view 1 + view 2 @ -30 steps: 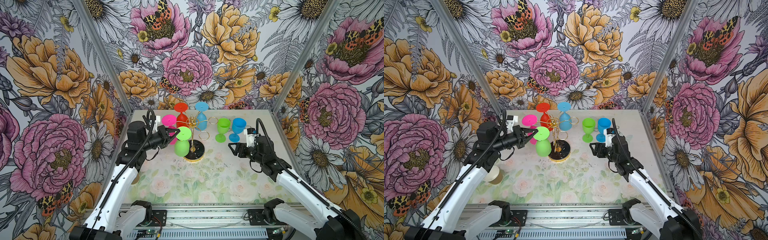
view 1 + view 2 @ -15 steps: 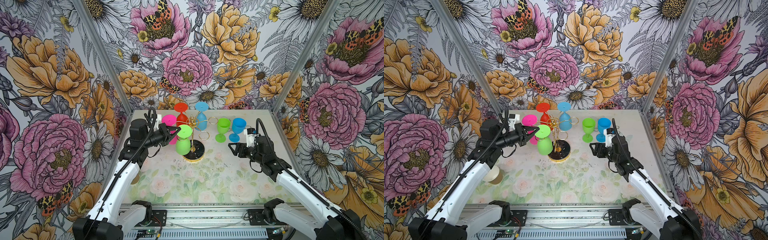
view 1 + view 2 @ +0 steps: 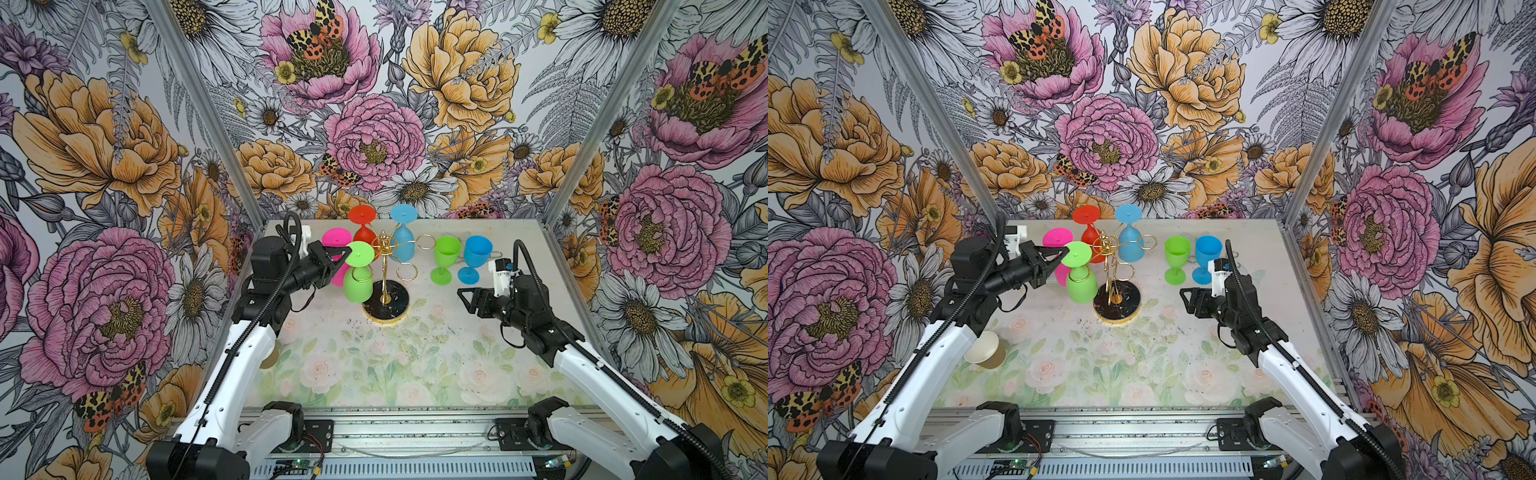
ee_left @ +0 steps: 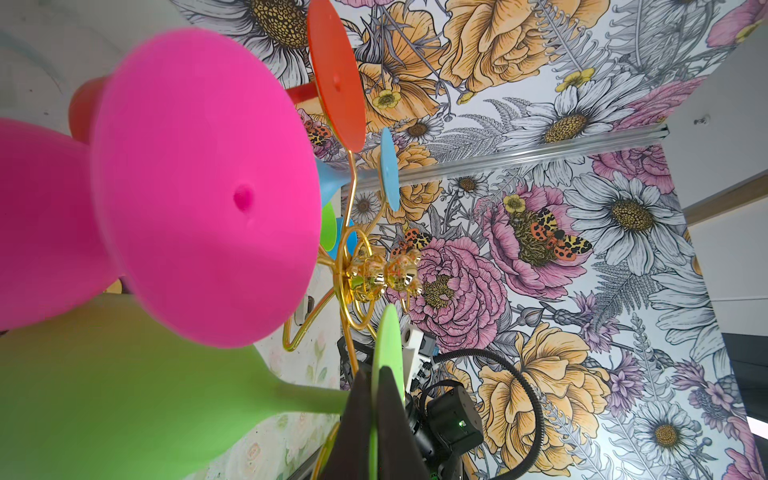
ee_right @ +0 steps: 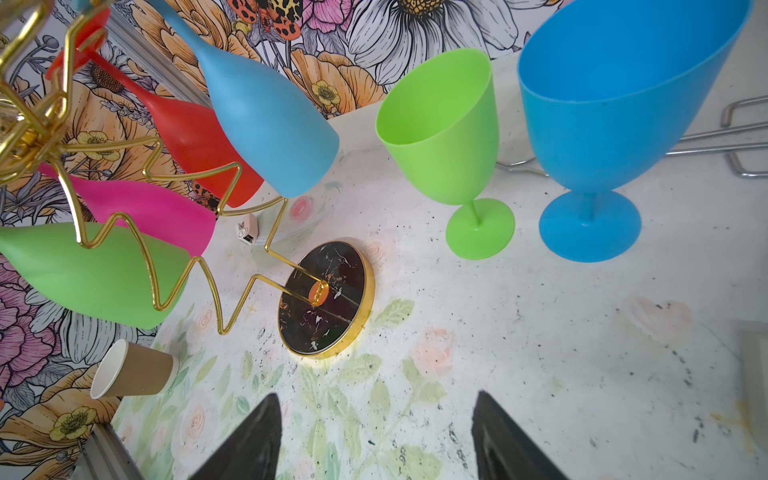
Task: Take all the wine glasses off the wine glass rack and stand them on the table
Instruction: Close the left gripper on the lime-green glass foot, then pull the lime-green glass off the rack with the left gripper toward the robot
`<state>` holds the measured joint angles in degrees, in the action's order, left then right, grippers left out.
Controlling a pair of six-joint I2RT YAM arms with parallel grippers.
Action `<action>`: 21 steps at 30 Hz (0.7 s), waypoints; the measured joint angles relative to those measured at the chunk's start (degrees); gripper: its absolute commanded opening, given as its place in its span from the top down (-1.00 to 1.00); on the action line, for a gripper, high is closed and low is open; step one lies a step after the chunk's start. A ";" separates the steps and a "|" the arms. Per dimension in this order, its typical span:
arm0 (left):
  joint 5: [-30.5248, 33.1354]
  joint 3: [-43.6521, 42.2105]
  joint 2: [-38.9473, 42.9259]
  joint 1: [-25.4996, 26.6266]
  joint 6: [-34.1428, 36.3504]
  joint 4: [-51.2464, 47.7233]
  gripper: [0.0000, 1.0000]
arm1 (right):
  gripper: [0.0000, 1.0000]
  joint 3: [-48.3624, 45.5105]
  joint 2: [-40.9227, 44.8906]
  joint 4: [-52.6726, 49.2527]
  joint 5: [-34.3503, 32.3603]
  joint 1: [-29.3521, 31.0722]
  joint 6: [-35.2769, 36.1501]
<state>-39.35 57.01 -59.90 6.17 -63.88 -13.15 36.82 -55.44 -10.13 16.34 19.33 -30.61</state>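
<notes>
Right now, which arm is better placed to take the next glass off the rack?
Left. The left gripper is shut on the foot of the hanging green glass, on the wine glass rack. The right gripper stands open and empty, apart from the rack.

Wine glass rack (image 3: 384, 246): gold wire, black marbled base (image 3: 395, 309). Hanging green glass (image 3: 358, 286), pink glass (image 3: 336, 237), red glass (image 3: 362, 216), light-blue glass (image 3: 404, 246). Standing green glass (image 3: 447, 249), blue glass (image 3: 478, 251). Walls (image 3: 374, 137) floral.

No readable text, label, brand, number or sign shows on anything in these views.
</notes>
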 measured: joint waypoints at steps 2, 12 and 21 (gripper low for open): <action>0.37 0.00 0.15 0.00 -0.31 0.13 1.00 | -0.46 -0.09 0.11 0.07 0.00 0.00 0.00; 2.51 -0.13 5.29 -0.90 0.94 -3.04 1.00 | -0.46 -0.96 1.05 0.15 0.00 0.00 0.00; 2.84 -3.50 11.63 -6.05 1.49 -6.08 1.00 | -0.47 -0.94 1.05 0.15 0.02 0.00 0.00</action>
<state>-36.51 53.52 -48.27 0.12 -62.39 -19.22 35.88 -54.39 -9.98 16.36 19.33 -30.61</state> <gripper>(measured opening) 0.060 0.734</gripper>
